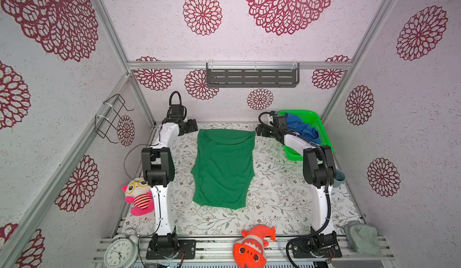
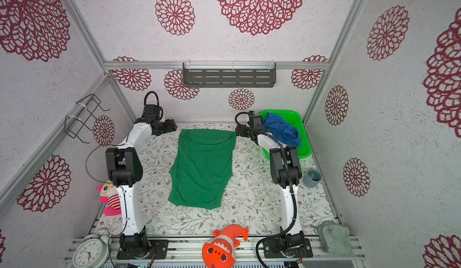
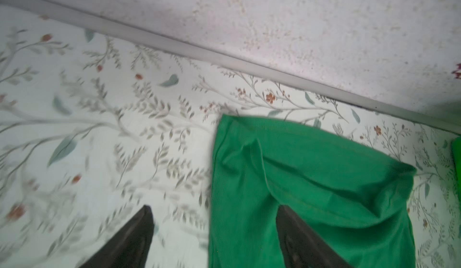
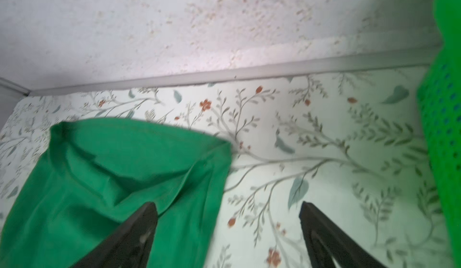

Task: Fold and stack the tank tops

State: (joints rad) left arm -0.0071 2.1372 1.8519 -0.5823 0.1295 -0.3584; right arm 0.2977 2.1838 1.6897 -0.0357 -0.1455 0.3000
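Dark green tank top (image 1: 224,169) lies spread out flat, mid table (image 1: 274,199), long axis running near to far, a few soft wrinkles, no fold in it. The far edge shows a curved open seam; I can't tell whether that is the neck or the hem. Left gripper (image 1: 190,126) is at the far left corner of this top, just beside it. In the left wrist view its jaws stand wide apart, with nothing between them; one finger (image 3: 299,236) is over green cloth, the other over bare floral table, and contact can't be told. Right gripper (image 1: 259,131) is at the far right corner, also parted wide and holding nothing; in the right wrist view one finger (image 4: 134,236) is over the cloth edge, the other over the table. Royal blue tank top (image 1: 303,129) is bunched in the green mesh basket (image 1: 316,119) at the far right corner, partly hidden by the right arm and well apart from the green one. Off to the sides: pink plush (image 1: 138,197) near left, clock (image 1: 119,253) at the front left, orange plush (image 1: 252,244) at the front edge, grey cup (image 2: 313,177) on the right, and a grey-green cloth (image 1: 361,236) at the front right.
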